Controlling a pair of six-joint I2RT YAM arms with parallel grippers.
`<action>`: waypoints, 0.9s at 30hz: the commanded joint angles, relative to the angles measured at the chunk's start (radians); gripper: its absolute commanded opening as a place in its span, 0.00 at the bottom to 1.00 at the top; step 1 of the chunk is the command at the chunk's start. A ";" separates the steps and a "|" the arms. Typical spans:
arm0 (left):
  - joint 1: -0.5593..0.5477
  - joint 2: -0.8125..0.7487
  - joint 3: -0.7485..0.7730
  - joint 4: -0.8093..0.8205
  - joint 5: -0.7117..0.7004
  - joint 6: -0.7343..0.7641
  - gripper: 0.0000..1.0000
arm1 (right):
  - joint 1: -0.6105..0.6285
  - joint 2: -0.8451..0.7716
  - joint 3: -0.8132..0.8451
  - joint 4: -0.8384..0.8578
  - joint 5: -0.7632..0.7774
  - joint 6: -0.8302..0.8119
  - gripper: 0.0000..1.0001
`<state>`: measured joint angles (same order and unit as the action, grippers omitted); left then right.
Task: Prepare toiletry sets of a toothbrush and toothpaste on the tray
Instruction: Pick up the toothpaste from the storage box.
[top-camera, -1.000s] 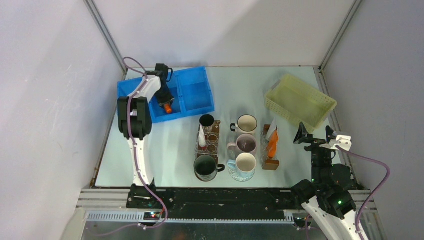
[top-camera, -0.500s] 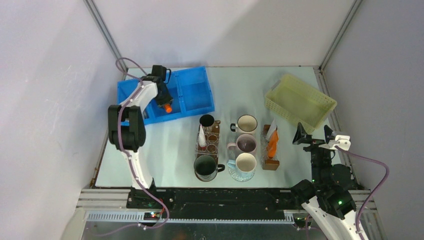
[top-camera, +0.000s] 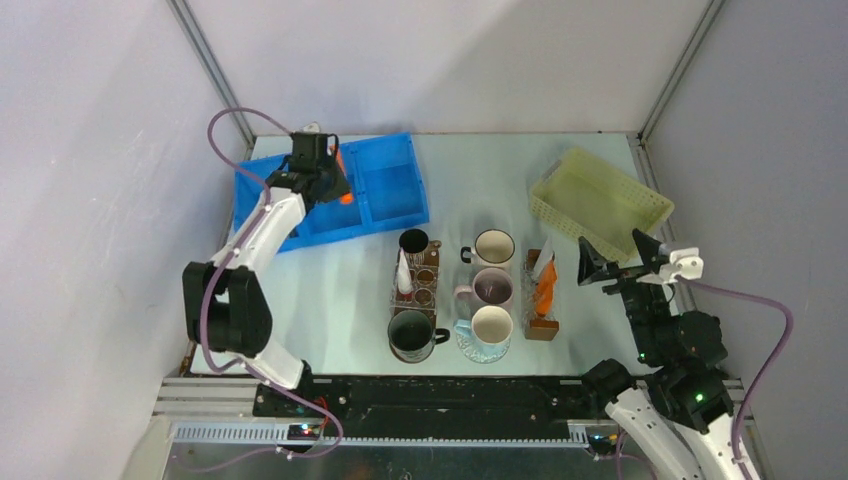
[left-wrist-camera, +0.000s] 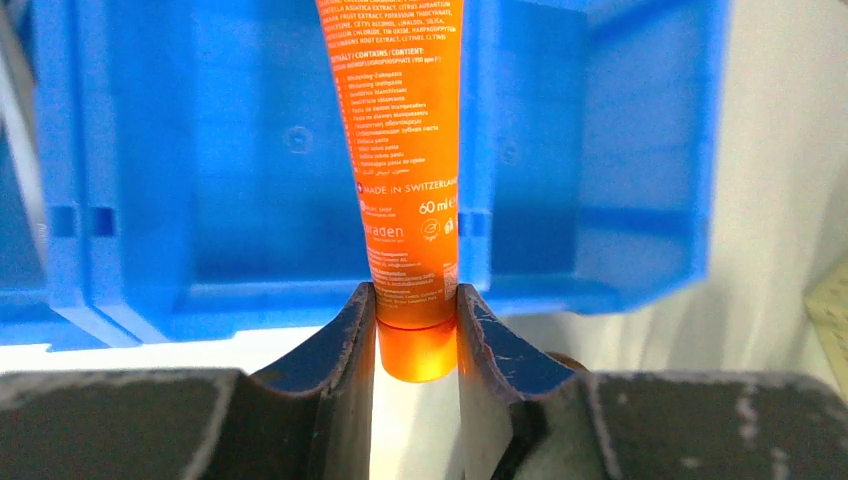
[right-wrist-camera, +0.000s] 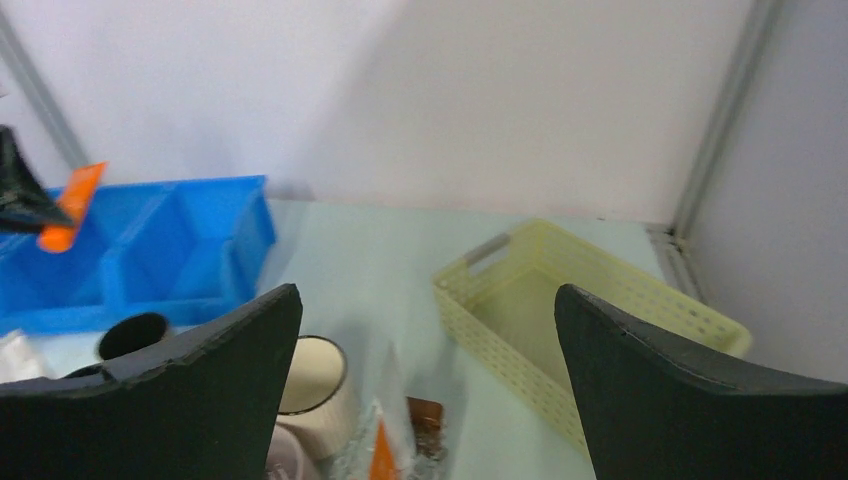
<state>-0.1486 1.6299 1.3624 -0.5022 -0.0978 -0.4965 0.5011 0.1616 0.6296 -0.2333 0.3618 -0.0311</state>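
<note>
Toothpaste tube (left-wrist-camera: 408, 150), orange, hangs above the blue divided tray (left-wrist-camera: 200, 180) as we pinch its cap end in our left gripper (left-wrist-camera: 417, 325), our right gripper (right-wrist-camera: 425, 300) spread wide and empty near the yellow basket (right-wrist-camera: 600, 330).

White-and-black arms (top-camera: 262, 228) trail purple cables (top-camera: 757, 330); the left gripper (left-wrist-camera: 415, 295) has scuffed dark fingers (left-wrist-camera: 340, 345).

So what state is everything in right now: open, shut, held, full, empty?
left gripper, shut on the toothpaste
toothpaste, capped, pinched at its cap end, held over the tray
blue tray, the two compartments in the wrist view are empty
right gripper, open, holding nothing
yellow basket, empty
dark mug, upright, looks empty
</note>
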 joint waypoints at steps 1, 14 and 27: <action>-0.077 -0.173 -0.058 0.174 0.033 0.009 0.00 | 0.006 0.120 0.088 -0.009 -0.232 0.076 1.00; -0.321 -0.467 -0.253 0.432 0.025 0.012 0.00 | 0.068 0.409 0.166 0.209 -0.501 0.226 0.97; -0.594 -0.584 -0.364 0.734 -0.050 -0.056 0.00 | 0.307 0.650 0.137 0.537 -0.414 0.167 0.94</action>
<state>-0.6849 1.0851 1.0042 0.0513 -0.1001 -0.5251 0.7612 0.7639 0.7574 0.1154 -0.1005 0.1673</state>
